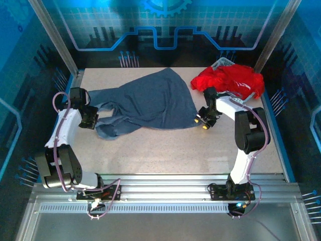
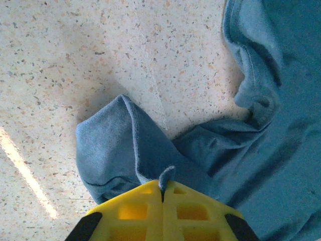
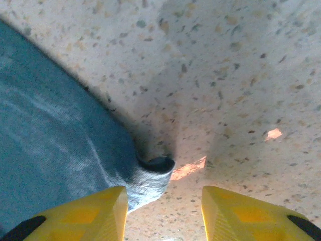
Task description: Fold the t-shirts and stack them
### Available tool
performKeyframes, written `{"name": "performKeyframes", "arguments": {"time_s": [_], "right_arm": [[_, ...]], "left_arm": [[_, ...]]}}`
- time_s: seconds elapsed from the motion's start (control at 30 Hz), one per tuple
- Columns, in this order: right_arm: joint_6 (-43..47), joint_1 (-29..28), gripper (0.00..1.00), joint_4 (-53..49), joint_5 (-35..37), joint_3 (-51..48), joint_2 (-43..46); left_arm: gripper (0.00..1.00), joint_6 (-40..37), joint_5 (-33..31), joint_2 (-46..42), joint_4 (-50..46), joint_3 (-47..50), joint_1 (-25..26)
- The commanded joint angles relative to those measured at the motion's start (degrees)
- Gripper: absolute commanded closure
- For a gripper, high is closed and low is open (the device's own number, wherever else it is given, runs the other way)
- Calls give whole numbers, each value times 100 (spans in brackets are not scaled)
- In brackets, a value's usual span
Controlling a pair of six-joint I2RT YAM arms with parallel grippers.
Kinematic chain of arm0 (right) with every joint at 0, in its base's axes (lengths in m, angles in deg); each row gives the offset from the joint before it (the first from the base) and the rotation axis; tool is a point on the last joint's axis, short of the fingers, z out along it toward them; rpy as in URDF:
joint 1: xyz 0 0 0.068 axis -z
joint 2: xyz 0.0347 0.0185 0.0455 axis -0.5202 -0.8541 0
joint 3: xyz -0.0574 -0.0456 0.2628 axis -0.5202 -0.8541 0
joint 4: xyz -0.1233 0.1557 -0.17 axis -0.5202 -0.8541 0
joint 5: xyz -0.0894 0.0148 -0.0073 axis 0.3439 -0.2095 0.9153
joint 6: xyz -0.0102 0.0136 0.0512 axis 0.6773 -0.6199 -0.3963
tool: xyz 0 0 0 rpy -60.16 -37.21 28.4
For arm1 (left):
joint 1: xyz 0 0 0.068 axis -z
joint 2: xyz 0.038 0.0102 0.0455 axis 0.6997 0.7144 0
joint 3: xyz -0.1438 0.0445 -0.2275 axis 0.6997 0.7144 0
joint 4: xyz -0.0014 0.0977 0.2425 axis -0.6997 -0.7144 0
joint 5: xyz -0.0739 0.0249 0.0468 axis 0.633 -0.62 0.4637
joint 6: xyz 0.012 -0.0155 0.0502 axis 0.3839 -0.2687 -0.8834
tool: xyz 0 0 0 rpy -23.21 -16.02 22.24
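Slate-blue t-shirt (image 1: 150, 103) spread out. Left gripper (image 2: 163, 187) clamped on its left edge; right gripper (image 3: 163, 201), fingers apart, at its right corner. Red t-shirt (image 1: 230, 80) heaped to its right.

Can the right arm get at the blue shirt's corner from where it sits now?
Probably yes. The right end effector is open, and the blue shirt's corner lies on the table just ahead, between its fingers, with nothing covering it.

The left arm (image 1: 65, 128) and right arm (image 1: 242, 165): white shells, chunky black joints, a purplish cable (image 1: 54, 102) on each. Yellow plastic fingers (image 2: 133, 211), black patches.
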Motion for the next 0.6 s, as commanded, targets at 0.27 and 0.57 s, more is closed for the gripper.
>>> {"name": "performKeyframes", "arguments": {"time_s": [0.27,0.57], "right_arm": [[148,-137,62,-135,150,498,-598],[94,-206,100,45,366,370,-194]], "left_arm": [[100,-109,89,-162,-84,70,99],[100,-164,132,-202,-47,-73,143]]}}
